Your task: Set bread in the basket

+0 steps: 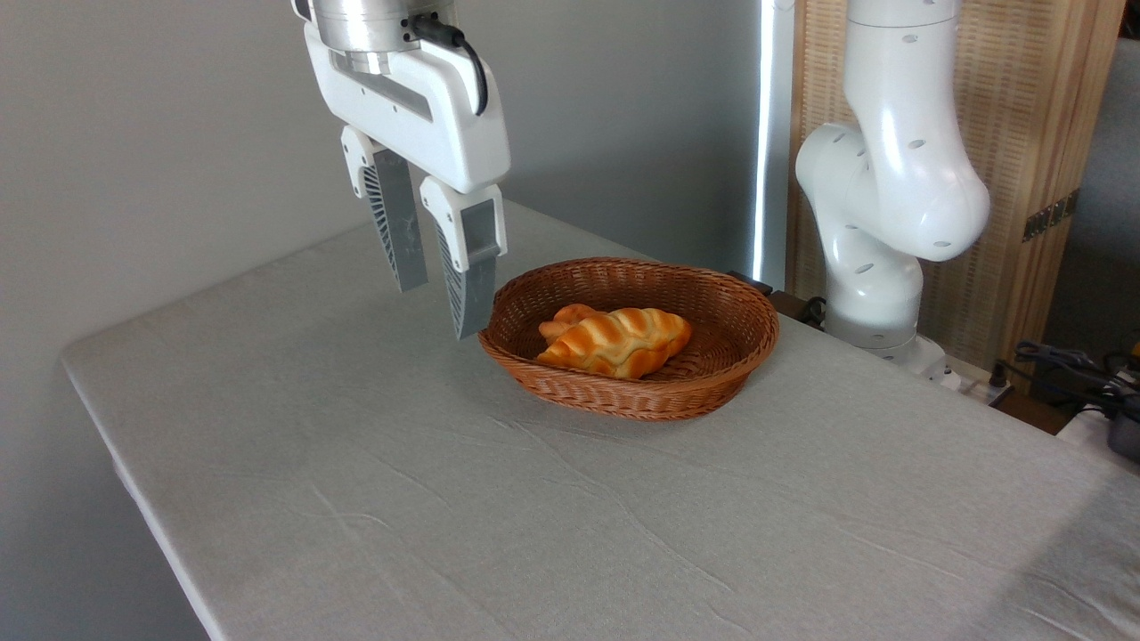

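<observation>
Camera view, fixed, looking across a cloth-covered table (356, 463), with the basket (704, 378) taken as landmark. Left of the basket and above its left rim hangs the gripper (441, 307), pointing downward; its two ribbed fingers (396, 227) are spread apart with clear space between them and nothing held; the nearer fingertip appears just beside the rim, though whether it touches cannot be told from this angle. Inside the basket, toward its left-centre, lies the bread (619, 343), a braided loaf resting on the woven floor, tilted slightly, fully within the rim; behind its left end a smaller orange piece (568, 316) shows, partly hidden, possibly a separate bun. Right of the basket and behind it stands the arm's white base (877, 267), against a wooden screen (1051, 133). Judged from this arrangement, the placing is done: loaf in basket, gripper empty; the gripper is already clear of the loaf.
</observation>
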`<state>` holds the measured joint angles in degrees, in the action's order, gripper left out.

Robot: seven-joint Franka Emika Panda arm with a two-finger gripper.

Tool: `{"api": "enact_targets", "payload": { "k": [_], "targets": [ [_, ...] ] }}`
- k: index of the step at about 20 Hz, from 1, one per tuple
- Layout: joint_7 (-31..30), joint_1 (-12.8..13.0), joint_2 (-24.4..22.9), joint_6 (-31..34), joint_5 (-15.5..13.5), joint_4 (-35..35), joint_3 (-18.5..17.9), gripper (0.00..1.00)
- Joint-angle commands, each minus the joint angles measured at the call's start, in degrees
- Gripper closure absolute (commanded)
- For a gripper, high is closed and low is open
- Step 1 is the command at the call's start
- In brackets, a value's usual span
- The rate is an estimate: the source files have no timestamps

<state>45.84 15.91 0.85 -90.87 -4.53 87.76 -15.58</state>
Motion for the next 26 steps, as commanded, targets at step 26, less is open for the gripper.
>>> {"api": "enact_targets", "payload": {
  "k": [26],
  "targets": [
    [0.39, -12.05, -3.40, 1.05, 4.97, 4.26, 12.50, 0.00]
  ]
}}
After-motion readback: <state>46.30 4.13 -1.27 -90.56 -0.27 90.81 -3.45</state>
